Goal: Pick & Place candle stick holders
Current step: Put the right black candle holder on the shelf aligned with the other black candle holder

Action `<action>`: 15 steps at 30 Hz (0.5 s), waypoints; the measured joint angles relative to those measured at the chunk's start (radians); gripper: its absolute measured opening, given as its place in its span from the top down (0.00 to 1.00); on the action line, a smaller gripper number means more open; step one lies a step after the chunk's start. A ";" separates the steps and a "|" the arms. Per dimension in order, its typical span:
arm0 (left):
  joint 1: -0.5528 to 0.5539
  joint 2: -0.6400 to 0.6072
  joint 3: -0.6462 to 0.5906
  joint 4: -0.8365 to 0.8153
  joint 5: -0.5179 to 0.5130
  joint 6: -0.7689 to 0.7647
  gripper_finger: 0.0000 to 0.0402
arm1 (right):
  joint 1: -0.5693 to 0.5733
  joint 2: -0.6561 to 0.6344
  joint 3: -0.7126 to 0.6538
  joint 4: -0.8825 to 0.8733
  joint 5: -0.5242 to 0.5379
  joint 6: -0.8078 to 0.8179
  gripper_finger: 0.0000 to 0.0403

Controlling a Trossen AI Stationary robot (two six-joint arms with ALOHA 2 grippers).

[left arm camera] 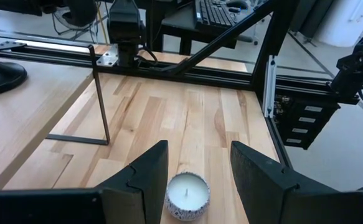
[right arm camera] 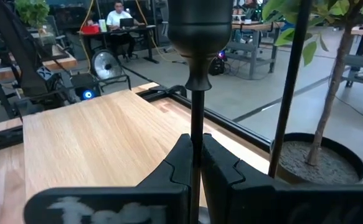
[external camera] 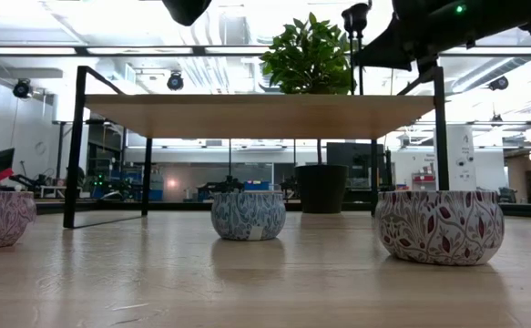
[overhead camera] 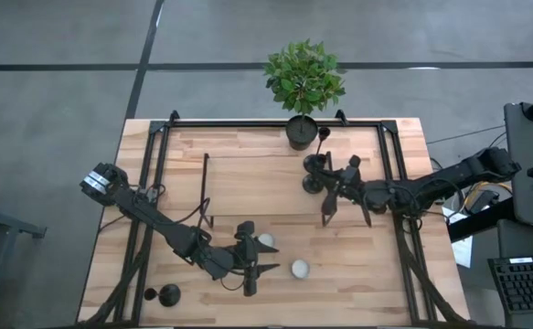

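Right gripper [right arm camera: 195,163] pinches a candle holder [right arm camera: 197,37] stem beside the plant pot [overhead camera: 301,131], near the table's [overhead camera: 248,192] far edge. Left gripper [left arm camera: 197,171], fingers spread, is held high above and short of a candle [left arm camera: 188,195] at mid-table.

Between the right pincer's [right arm camera: 195,163] matt black plastic fingers, a thin black metal candle stick holder [right arm camera: 196,74] gleams smooth; pale planked wooden table [right arm camera: 100,134] beneath looks satin

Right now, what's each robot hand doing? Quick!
Left gripper: open, high above and short of a tealight candle.
Right gripper: shut on a candle stick holder.
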State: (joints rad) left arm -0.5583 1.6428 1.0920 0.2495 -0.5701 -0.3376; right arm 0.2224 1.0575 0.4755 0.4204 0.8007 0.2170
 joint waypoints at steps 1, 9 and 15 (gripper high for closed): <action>0.000 0.000 0.000 -0.002 0.000 -0.001 0.58 | 0.003 -0.007 0.000 -0.013 0.007 0.002 0.97; 0.000 -0.001 0.000 -0.007 0.000 -0.003 0.58 | 0.023 -0.101 -0.001 -0.092 0.010 0.014 0.97; 0.000 -0.001 0.000 -0.006 0.000 -0.010 0.58 | 0.024 -0.109 -0.001 -0.117 0.010 0.013 0.97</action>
State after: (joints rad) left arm -0.5583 1.6422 1.0916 0.2434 -0.5699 -0.3472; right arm 0.2466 0.9489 0.4747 0.3036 0.8110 0.2296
